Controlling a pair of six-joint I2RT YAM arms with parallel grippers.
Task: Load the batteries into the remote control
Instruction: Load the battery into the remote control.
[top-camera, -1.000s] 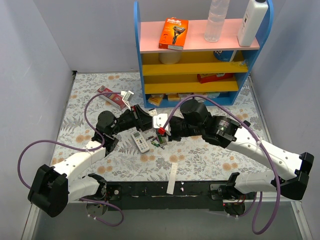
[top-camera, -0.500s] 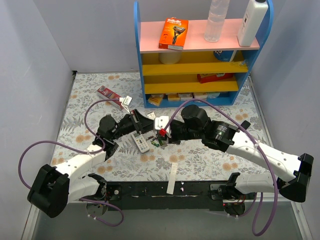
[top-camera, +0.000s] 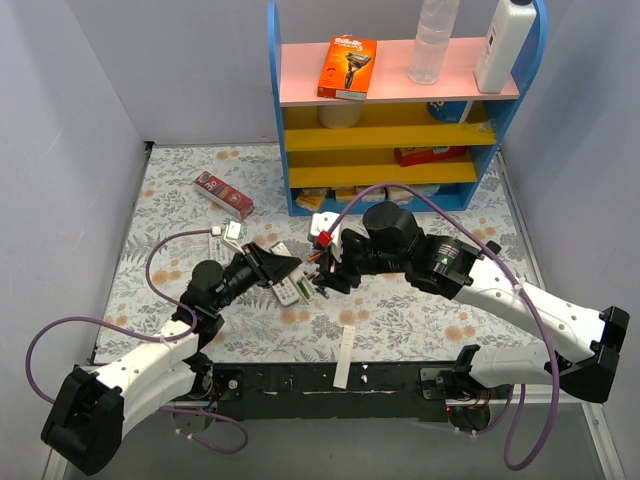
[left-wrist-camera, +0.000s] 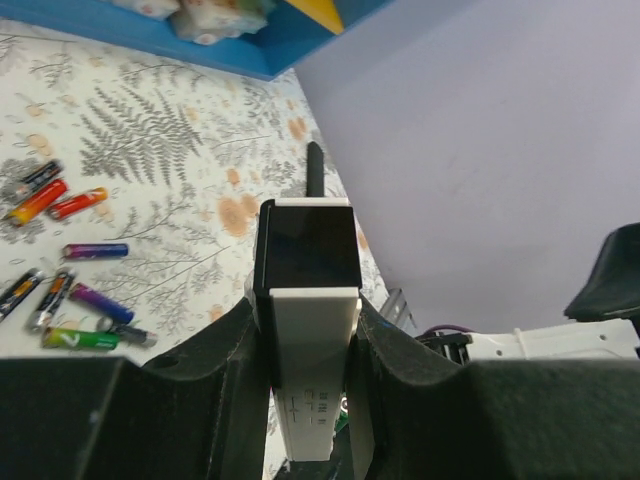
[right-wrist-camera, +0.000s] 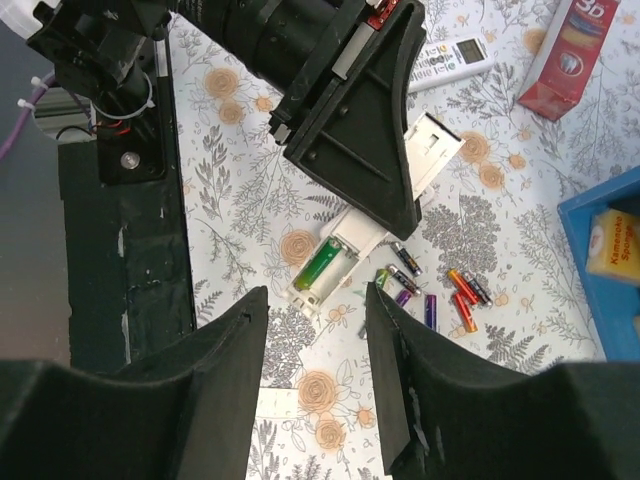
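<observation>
Left wrist view has the left hand (left-wrist-camera: 306, 315) clamped on the sides of the white remote control (left-wrist-camera: 312, 400), with loose batteries (left-wrist-camera: 75, 255) scattered on the floral surface (left-wrist-camera: 180, 130) just to the remote's left. To the right, the right hand (right-wrist-camera: 315, 300) hangs with its fingers spread and nothing between them, directly above the remote's open compartment (right-wrist-camera: 345, 243), where one green battery (right-wrist-camera: 318, 265) sits.
</observation>
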